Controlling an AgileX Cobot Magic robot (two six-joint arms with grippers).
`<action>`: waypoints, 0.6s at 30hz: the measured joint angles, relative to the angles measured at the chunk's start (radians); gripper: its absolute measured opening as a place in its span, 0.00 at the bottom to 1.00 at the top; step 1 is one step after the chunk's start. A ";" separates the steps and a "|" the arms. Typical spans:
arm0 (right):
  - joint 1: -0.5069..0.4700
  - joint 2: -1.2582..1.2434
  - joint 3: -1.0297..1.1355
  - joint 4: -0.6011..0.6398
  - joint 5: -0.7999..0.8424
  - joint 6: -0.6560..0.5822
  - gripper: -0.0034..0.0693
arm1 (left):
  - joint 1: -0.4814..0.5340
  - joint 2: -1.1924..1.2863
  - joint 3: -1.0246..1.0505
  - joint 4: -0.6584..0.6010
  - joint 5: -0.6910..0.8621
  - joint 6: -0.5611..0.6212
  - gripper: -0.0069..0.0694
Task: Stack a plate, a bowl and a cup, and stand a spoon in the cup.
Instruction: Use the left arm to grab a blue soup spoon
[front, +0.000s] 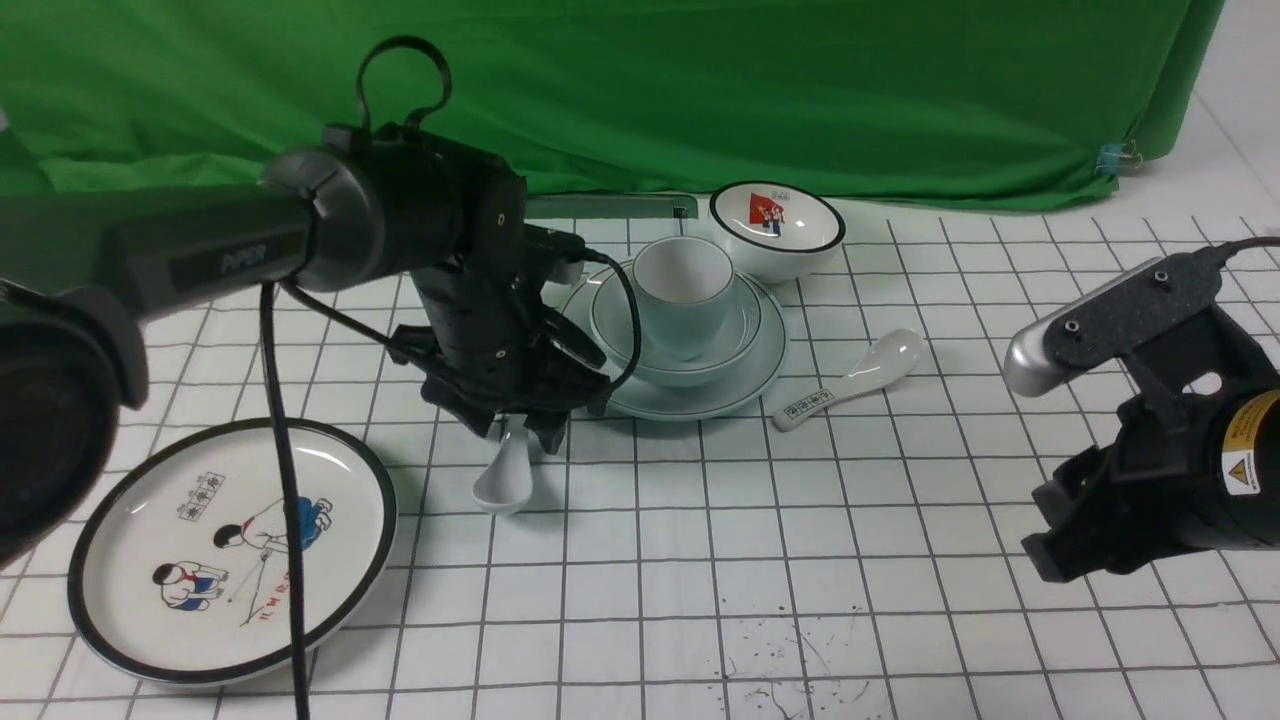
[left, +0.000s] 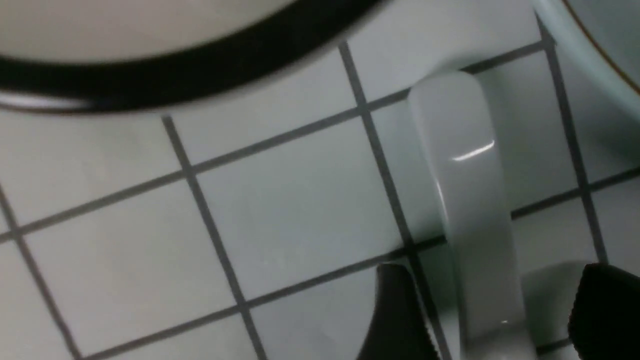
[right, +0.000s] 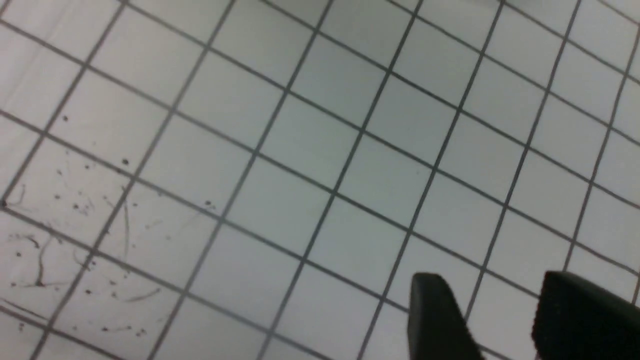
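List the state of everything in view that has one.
Left hand: open around the plain spoon's handle
Right hand: open, empty
Plain spoon: lying on the table
Plain blue-green plate: under the plain bowl
Plain bowl: holding the cup
Cup: upright, no spoon inside

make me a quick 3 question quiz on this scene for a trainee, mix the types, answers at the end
1. True or false: the plain cup stands in the plain bowl.
2. Which lies between the left gripper's fingers, not gripped: (a) the all-white spoon or (b) the spoon with the printed handle?
3. Fill in: the picture inside the black-rimmed bowl is mainly ____ in colour.

Key: 1 true; 2 a; 3 red
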 joint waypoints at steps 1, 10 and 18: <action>0.000 0.000 0.000 0.000 -0.001 0.000 0.49 | 0.000 0.002 -0.001 0.001 -0.002 0.000 0.57; 0.000 0.000 0.000 0.002 -0.009 0.002 0.48 | 0.004 0.006 -0.008 0.044 -0.042 -0.077 0.20; 0.000 0.000 0.001 0.002 -0.023 -0.005 0.48 | 0.004 -0.138 0.023 0.020 0.030 -0.020 0.20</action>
